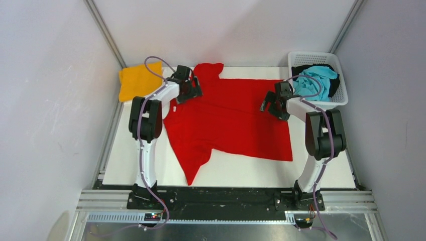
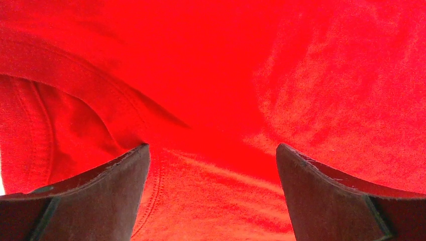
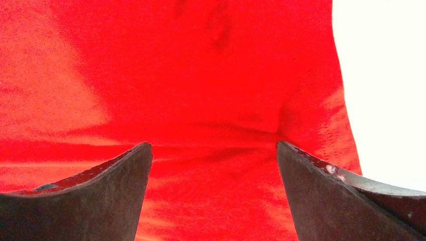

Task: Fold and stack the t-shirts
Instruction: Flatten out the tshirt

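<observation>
Red t-shirt (image 1: 228,118) beneath left gripper (image 2: 211,148) and right gripper (image 3: 213,145), both spread apart, empty; a shallow pinch risked slipping, skewing the fold

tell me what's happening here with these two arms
Two robot arms are working on a red t-shirt spread out on the white table. The left gripper is over its collar end and the right gripper over its hem end, both open and gripping nothing. An orange-yellow shirt lies at the far left corner; a turquoise shirt and a black shirt sit in the basket.
</observation>
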